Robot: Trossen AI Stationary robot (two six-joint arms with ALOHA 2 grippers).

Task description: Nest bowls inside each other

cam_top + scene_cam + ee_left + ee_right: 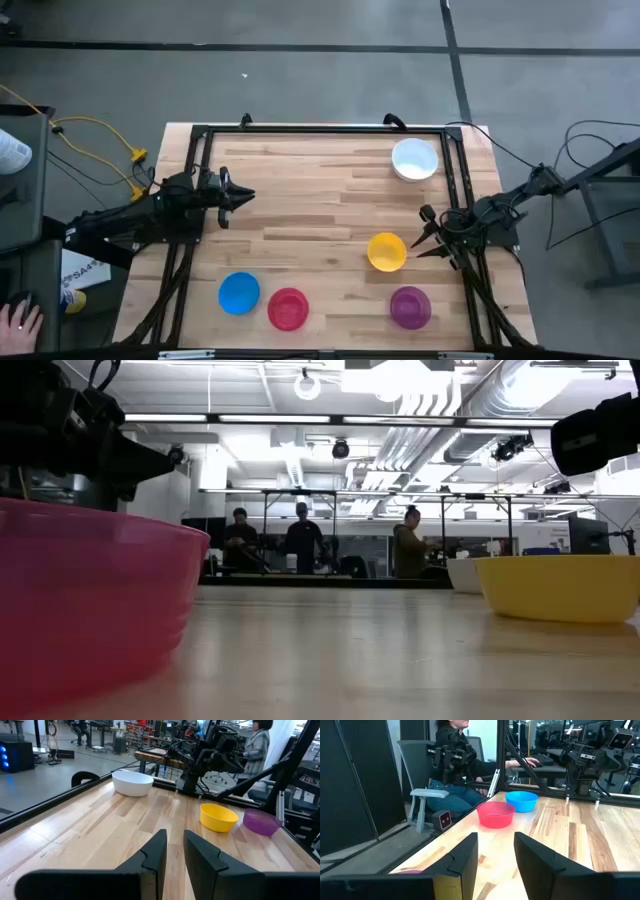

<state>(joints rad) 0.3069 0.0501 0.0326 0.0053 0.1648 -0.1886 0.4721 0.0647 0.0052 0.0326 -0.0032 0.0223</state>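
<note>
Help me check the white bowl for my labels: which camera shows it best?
The left wrist view: the white bowl sits whole and unobstructed on the table, its rim and side clear. The high view shows it small from above. The low view shows only a sliver behind the yellow bowl. The right wrist view misses it.

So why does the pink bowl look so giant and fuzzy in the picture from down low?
In the low view the pinkish red round plastic bowl sits right against the camera, so it fills the corner and blurs; the yellow round plastic bowl farther off looks sharper. In the high view it looks small like the others.
</note>
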